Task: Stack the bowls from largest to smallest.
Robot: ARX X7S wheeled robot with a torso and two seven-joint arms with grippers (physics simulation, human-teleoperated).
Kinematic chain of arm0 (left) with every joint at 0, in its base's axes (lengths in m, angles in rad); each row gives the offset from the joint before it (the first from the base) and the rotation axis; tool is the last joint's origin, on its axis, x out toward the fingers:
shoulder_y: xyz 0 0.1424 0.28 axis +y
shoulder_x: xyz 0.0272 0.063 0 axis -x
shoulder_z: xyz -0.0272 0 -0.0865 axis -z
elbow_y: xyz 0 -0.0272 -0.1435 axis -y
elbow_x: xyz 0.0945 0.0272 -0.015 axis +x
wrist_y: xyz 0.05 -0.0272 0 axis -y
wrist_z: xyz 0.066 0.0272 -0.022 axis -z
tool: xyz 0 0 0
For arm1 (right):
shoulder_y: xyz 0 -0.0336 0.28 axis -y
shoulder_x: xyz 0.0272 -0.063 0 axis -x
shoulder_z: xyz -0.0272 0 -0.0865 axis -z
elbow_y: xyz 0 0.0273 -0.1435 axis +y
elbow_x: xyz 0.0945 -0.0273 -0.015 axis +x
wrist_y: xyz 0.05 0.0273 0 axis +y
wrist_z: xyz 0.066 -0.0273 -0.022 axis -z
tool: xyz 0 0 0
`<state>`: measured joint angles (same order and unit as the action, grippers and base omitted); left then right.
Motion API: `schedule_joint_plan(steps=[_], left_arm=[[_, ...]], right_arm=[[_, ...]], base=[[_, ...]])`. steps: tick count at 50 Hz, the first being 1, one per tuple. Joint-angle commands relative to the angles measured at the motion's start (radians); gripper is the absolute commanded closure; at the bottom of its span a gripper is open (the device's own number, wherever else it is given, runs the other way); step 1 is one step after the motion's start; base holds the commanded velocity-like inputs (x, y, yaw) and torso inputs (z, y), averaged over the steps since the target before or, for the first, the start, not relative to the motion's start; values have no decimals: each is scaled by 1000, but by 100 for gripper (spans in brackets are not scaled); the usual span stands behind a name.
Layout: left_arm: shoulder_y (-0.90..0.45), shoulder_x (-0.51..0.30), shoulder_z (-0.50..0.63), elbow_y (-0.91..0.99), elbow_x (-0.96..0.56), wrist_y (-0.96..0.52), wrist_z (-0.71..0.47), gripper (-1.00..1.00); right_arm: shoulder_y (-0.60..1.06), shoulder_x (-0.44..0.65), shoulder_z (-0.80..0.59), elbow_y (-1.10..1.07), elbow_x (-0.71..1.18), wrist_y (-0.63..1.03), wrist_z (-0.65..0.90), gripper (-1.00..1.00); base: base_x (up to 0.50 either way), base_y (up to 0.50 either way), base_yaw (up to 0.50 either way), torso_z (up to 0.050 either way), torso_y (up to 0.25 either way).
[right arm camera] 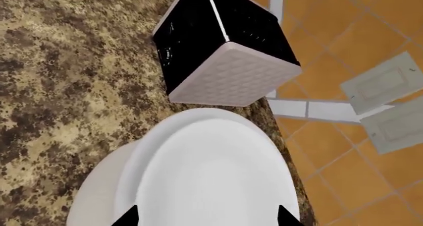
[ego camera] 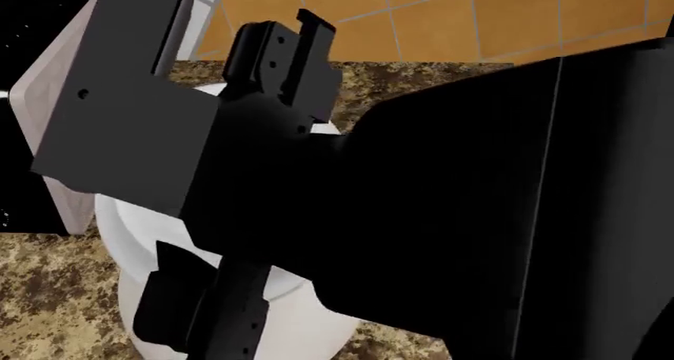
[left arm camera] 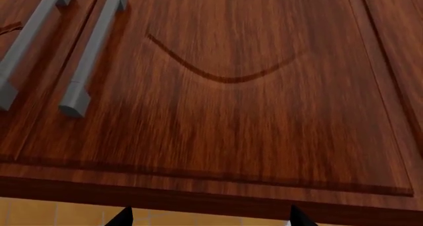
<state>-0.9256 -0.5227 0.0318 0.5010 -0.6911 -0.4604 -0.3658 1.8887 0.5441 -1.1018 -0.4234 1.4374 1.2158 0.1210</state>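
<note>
In the right wrist view a bright white flared bowl (right arm camera: 211,166) sits inside a bigger off-white bowl (right arm camera: 99,191) on the granite counter. My right gripper (right arm camera: 206,217) hovers just over the white bowl, open, its two dark tips far apart with only the bowl's inside showing between them. Whether the tips touch the bowl I cannot tell. In the head view the black right arm (ego camera: 443,202) hides most of the bowls; only white parts (ego camera: 132,226) show. My left gripper (left arm camera: 210,218) is open and empty, facing a wooden cabinet door.
A quilted grey-white box (right arm camera: 228,72) with black sides stands on the counter (right arm camera: 66,62) just beyond the bowls, near the orange tiled wall (right arm camera: 343,151) with socket plates (right arm camera: 383,82). The cabinet door (left arm camera: 251,112) has grey bar handles (left arm camera: 92,52).
</note>
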Motion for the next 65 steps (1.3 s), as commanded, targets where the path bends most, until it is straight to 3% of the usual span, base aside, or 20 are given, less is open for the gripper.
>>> schedule_joint_plan(steps=[1, 25, 42, 52, 65], left_arm=[[-5, -3, 0, 6, -7, -6, -5, -100], [-6, -17, -3, 26, -26, -24, -16, -100], [3, -54, -38, 71, -90, -43, -3, -100], [-1, -94, -69, 104, -124, -56, 4, -100], [0, -184, -166, 160, -190, -92, -23, -100]], right_arm=[[46, 83, 72, -45, 172, 27, 148, -100], [104, 382, 191, -57, 318, -25, 388, -100], [187, 510, 237, -23, 348, 5, 478, -100], [173, 626, 269, -10, 321, -12, 490, -100], [226, 688, 301, 5, 351, 25, 525, -100]], base=[[0, 0, 0, 0, 0], [0, 0, 0, 0, 0], [0, 0, 0, 0, 0], [0, 0, 0, 0, 0], [0, 0, 0, 0, 0]])
